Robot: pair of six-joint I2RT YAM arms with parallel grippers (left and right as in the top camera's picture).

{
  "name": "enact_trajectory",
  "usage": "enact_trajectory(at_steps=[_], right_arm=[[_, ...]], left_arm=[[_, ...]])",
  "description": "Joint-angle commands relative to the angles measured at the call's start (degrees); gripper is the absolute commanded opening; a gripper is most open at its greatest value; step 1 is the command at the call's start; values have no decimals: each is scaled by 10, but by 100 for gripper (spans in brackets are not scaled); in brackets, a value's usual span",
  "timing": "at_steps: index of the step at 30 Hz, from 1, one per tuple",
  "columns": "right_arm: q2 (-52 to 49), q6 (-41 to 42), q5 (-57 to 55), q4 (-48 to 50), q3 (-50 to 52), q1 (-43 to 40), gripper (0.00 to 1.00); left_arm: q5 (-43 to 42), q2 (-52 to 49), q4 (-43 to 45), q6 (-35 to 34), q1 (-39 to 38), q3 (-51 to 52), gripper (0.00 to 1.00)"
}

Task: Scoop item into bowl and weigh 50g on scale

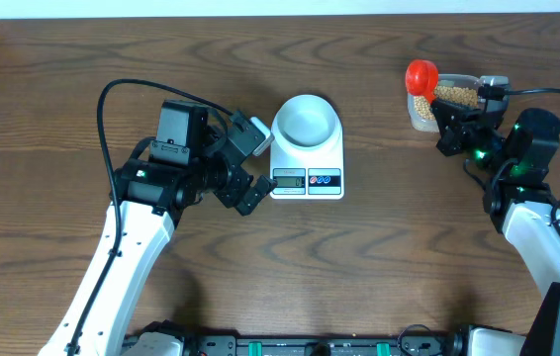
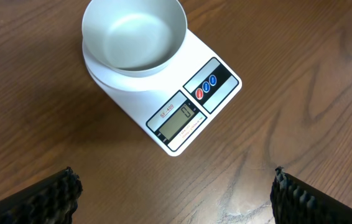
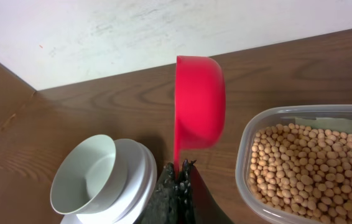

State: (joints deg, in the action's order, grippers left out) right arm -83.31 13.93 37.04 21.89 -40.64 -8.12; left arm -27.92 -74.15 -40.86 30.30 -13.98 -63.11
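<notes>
Nearest us on the tabletop (image 1: 379,267), our left pincer (image 2: 176,196) hangs wide and empty before the scale (image 2: 191,112), where the bowl (image 2: 132,34) sits holding nothing. Farther right, our right pincer (image 3: 177,177) grips a red scoop (image 3: 198,102) by its handle, just beside the tub (image 3: 250,130) of beans (image 3: 306,165), which are small, round, tan and loose. We judge all scooping and weighing is left.

The left arm (image 1: 127,242) and right arm (image 1: 537,222) are showing white link shells, black joint housings, black cables (image 1: 104,109) and green indicator lights (image 1: 479,154).
</notes>
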Motion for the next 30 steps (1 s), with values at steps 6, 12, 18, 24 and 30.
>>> enact_trajectory(at_steps=[6,12,18,24,30], right_arm=[[-3,-9,-1,2,-6,3,1],[-3,-9,-1,2,-6,3,1],[-3,-9,-1,2,-6,3,1],[-3,-9,-1,0,-6,3,1],[-3,-9,-5,2,-6,3,1]], left_arm=[[7,-3,0,10,2,-12,100],[16,-3,0,9,3,-12,100],[12,-3,0,-10,21,-12,100],[3,-3,0,-10,22,-12,100],[0,-3,-5,2,22,-13,100]])
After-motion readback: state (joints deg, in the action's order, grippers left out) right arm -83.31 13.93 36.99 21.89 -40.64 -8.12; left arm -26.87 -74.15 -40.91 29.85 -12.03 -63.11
